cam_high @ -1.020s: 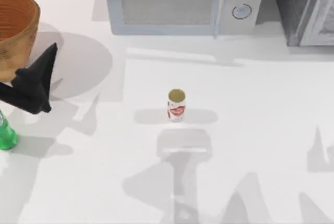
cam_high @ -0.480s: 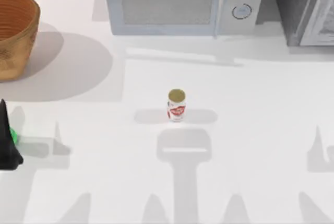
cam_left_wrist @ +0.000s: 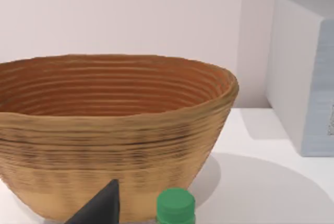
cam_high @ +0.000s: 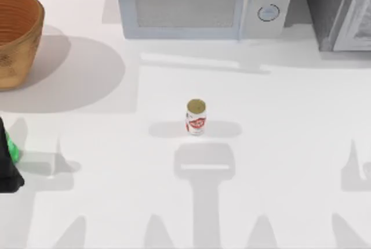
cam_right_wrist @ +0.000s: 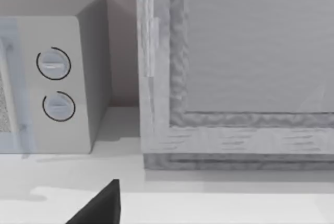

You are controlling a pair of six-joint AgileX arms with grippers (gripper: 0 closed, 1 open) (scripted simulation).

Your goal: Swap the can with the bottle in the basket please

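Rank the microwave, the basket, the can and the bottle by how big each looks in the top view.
1. Microwave, largest.
2. Basket, cut off by the picture's left edge.
3. Can.
4. Bottle: a green sliver beside the left tool, so its rank against the can is unsure.

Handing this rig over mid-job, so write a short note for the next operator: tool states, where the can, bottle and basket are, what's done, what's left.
Left tool: at the table's left edge by the bottle; grip state unclear.
Right tool: parked, facing the microwave.
Bottle: upright on the table in front of the basket, outside it.
Can: upright mid-table, untouched.
Basket: far left corner; no items visible inside from the left wrist view.
Done: bottle is out.
Left: put the can in the basket.
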